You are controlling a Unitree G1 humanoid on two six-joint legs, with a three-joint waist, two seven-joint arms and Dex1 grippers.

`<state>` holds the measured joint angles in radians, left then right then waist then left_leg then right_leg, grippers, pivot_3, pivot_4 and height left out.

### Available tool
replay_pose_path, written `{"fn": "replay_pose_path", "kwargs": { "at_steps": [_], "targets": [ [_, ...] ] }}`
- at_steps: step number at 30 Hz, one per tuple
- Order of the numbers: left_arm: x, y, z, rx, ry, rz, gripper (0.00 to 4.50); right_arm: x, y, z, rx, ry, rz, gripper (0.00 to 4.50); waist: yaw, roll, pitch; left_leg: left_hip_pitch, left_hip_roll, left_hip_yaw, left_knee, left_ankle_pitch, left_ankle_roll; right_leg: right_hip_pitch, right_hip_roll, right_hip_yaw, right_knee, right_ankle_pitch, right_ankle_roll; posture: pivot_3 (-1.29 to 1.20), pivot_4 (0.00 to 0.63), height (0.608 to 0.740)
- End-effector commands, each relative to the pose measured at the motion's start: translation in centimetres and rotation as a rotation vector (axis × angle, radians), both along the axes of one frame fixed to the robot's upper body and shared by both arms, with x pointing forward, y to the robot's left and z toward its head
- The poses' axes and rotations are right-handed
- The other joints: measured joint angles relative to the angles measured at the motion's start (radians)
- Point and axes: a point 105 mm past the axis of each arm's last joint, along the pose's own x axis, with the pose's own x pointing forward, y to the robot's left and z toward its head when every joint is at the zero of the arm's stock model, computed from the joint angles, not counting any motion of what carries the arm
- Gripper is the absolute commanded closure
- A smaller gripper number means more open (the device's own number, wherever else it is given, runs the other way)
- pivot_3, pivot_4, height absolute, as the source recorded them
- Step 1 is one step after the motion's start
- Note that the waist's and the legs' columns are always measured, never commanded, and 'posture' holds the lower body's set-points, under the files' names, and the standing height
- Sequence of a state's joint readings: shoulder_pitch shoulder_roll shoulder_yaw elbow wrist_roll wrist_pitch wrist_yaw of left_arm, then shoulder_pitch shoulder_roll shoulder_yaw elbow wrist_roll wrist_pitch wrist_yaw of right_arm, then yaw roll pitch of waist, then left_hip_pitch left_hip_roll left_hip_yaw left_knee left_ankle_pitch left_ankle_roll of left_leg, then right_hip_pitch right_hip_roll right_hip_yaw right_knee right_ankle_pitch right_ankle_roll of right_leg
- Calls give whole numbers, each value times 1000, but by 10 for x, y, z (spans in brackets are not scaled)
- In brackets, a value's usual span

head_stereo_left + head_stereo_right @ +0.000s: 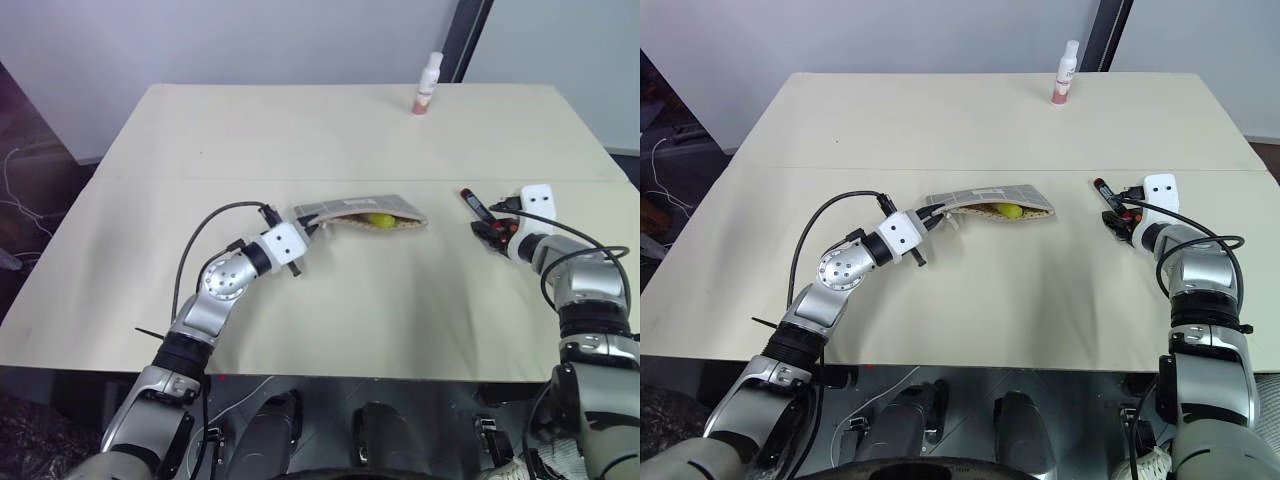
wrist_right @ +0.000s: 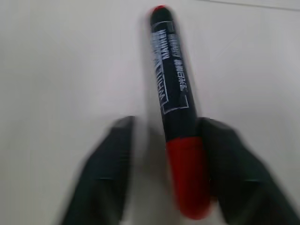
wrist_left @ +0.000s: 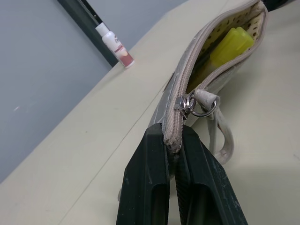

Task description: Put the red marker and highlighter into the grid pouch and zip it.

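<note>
The left tool (image 3: 174, 140) pinches the pouch (image 1: 365, 212) end to keep it open, while the right tool (image 2: 166, 140), not clenched, straddles the marker (image 2: 173, 105) to grab it.

A pale beige bench (image 1: 330, 140) carries the scene; a faint seam runs across its top from side to side, splitting it into a far part and a near part. Near the bench's far edge, right of its middle, stands a small white bottle (image 1: 428, 84), upright, with a white cap and a pinkish-red band around its lower body. It stands well apart from everything else on the bench. Behind the bench's far edge rises a light grey wall (image 1: 250, 40), and just behind the bottle a dark upright post (image 1: 466, 40) cuts that wall. Off the bench's left side lies dark floor with thin white cables (image 1: 12, 180).
</note>
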<state>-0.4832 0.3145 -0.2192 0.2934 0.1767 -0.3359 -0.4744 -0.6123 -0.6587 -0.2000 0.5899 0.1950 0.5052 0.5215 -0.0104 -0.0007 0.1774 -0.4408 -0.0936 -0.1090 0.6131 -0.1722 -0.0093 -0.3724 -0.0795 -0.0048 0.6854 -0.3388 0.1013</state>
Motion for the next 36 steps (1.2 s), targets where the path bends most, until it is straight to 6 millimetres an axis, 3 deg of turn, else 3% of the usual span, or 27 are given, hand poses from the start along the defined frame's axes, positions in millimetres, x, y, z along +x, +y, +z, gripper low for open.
{"fn": "replay_pose_path", "kwargs": {
  "at_steps": [1,4,6,9,12,15,19,32,36],
  "targets": [
    [-1,-3,15,-20,-55,-10,4500,0,6,32,-46,-108,59,3982,-1,0,0,0,0,0,0,0,0,0,0,0,0,0,0,0,150,740],
    [-1,-6,15,-18,-52,-19,4500,-5,41,69,52,-279,231,4154,-2,0,0,0,0,0,0,0,0,-1,0,0,0,0,0,0,150,740],
    [0,-8,15,-17,-51,-29,4500,-32,86,92,143,-337,515,4154,-6,0,0,0,0,0,0,0,0,-1,0,0,0,0,0,0,150,740],
    [1,-10,16,-17,-52,-34,4500,-81,130,87,171,-250,840,4154,1,0,0,-1,1,-1,0,0,0,-2,1,0,1,0,0,0,150,740],
    [1,-11,16,-15,-55,-41,4500,-106,146,70,139,-158,969,4154,5,0,0,-1,0,-1,0,-1,1,0,0,-1,-2,0,1,0,150,740],
    [1,-13,17,-16,-58,-44,4500,-107,150,60,102,-135,975,4154,1,0,0,-1,0,-1,2,-1,1,0,-1,-1,-2,1,2,0,150,740],
    [-3,-16,16,-4,-59,-66,4500,-91,140,49,28,-133,893,4154,1,0,0,-1,0,-1,2,0,1,0,-1,0,-2,2,1,0,150,740],
    [-11,-22,14,18,-59,-110,4500,-78,125,34,-97,-99,845,4154,1,0,0,-1,0,-1,1,0,1,-1,-1,0,-3,2,1,0,150,740],
    [-12,-23,15,26,-63,-116,4500,-72,123,38,-113,-126,827,4154,1,0,0,-1,0,-1,1,0,1,-1,-1,0,-3,2,1,0,150,740]
  ]
}}
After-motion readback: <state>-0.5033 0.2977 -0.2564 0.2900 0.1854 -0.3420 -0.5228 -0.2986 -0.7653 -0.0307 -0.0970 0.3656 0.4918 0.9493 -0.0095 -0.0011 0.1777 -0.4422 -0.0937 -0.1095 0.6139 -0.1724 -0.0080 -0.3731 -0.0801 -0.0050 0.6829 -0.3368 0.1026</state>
